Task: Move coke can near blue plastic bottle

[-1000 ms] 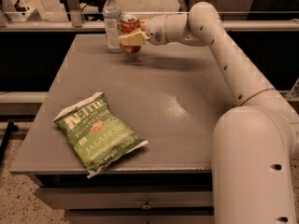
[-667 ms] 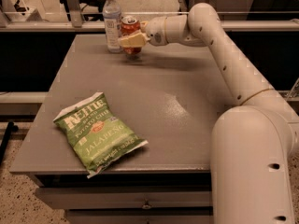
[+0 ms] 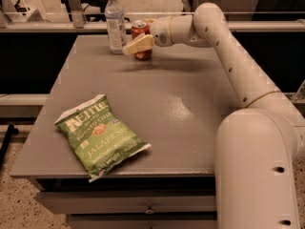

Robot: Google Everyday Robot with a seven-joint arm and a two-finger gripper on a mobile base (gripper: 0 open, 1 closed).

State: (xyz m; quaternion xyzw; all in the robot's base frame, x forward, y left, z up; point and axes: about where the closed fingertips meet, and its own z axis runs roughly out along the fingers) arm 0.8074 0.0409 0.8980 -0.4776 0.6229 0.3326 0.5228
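Camera view: gripper (image 3: 135,43) fingers open at coke can (image 3: 140,29), just beside blue plastic bottle (image 3: 114,25); it is seated upright and released.

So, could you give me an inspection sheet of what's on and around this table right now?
Surface: grey table, flat top.
Job's things: coke can upright at the far edge, close beside the upright blue plastic bottle.
Clutter: green chip bag lying flat near the front.
Grippers: gripper at the coke can.
Cables: nothing seen.
Surroundings: speckled floor; rail behind the table.
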